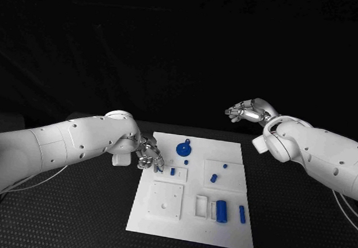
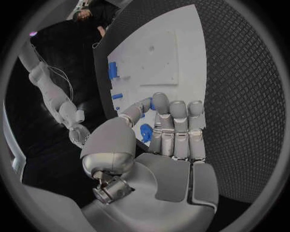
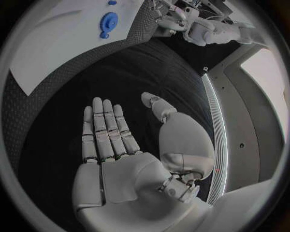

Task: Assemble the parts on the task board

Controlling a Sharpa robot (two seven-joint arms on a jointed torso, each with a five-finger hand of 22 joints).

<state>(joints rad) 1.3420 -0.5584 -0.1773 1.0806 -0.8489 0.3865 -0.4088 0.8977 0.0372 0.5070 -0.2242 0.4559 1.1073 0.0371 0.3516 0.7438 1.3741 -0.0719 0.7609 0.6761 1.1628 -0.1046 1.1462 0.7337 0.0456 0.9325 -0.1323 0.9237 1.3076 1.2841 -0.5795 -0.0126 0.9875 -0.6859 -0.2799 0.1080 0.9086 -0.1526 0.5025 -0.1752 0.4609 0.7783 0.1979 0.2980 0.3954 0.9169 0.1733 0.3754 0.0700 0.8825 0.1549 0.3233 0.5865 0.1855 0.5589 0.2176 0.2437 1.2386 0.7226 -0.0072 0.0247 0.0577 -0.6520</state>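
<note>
the left hand (image 1: 149, 154) hangs over the left edge of the board (image 1: 189, 223), toward its far end, fingers pointing down. from its wrist, the fingers (image 2: 179, 126) are bent side by side with the thumb closed toward the index fingertip, and a small blue part (image 2: 145, 132) is gripped between them.

the right hand (image 1: 248, 112) is raised off the table (image 1: 71, 219) past the far right corner of the board, well apart from every part. from its wrist the palm (image 3: 130, 166) is flat, fingers close together and holding nothing.

on the board, a round blue disc (image 1: 183, 148) lies near the far edge. a small peg (image 1: 173, 171) stands near the left hand, and another short piece (image 1: 214, 177) lies toward the right edge. near the front right corner a thicker cylinder (image 1: 221, 209) sits beside a thin pin (image 1: 242, 214). a white square plate (image 1: 165, 199) lies at the front left.
</note>
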